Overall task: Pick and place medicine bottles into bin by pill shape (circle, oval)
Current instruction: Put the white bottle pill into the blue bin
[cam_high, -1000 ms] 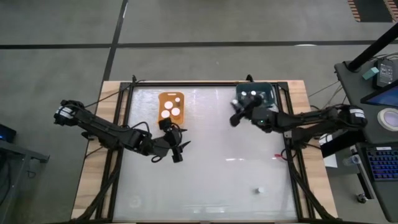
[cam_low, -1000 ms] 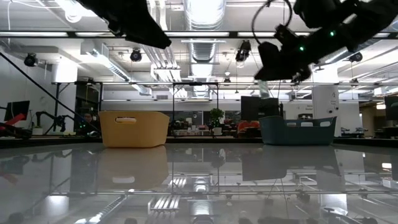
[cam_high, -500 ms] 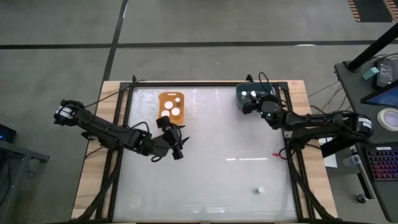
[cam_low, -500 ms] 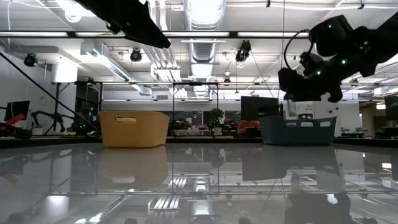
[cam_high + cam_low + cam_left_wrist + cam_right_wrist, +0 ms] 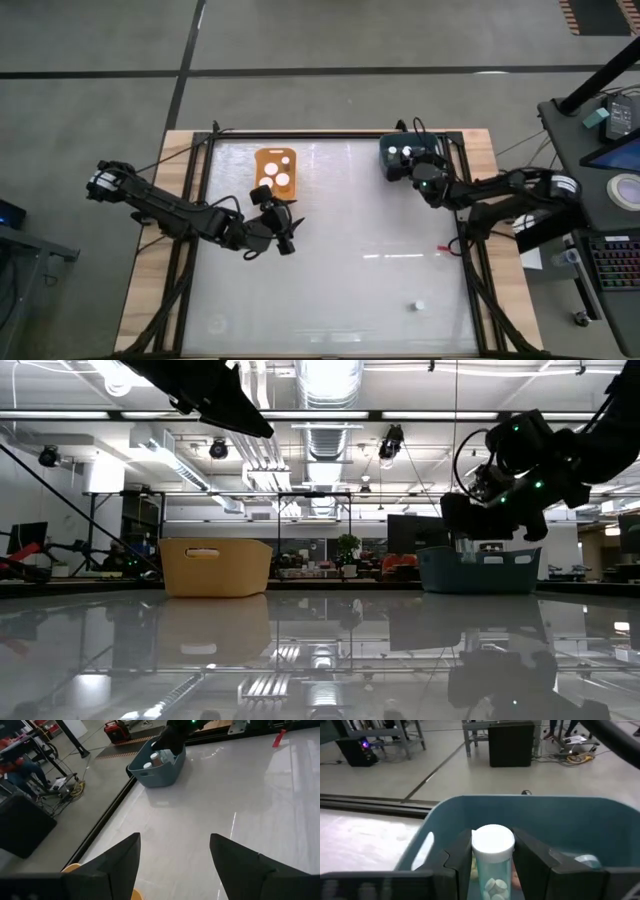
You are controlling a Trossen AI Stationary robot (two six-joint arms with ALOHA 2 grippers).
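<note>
My right gripper (image 5: 409,172) is shut on a clear medicine bottle (image 5: 492,870) with a white cap, right over the teal bin (image 5: 520,802) at the far right of the table. Other bottles stand in that bin (image 5: 393,152). The orange bin (image 5: 262,160) at the far middle holds white-capped bottles (image 5: 282,179). One small bottle (image 5: 418,305) stands alone on the table near the front right. My left gripper (image 5: 286,232) is open and empty over the table, just in front of the orange bin. My right gripper pinches the bottle between its two fingers, by the sides of its body just under the white cap (image 5: 479,867). The bottle stands upright in the hold, lifted clear, above the inside of the teal bin.
A small red object (image 5: 443,249) lies by the table's right edge. The teal bin also shows in the left wrist view (image 5: 157,767) and the low view (image 5: 480,570); the orange bin (image 5: 215,567) stands to its left there.
My right gripper has carried the bottle toward the table's far right and down, from beside the teal bin to over it, staying shut on the bottle.
</note>
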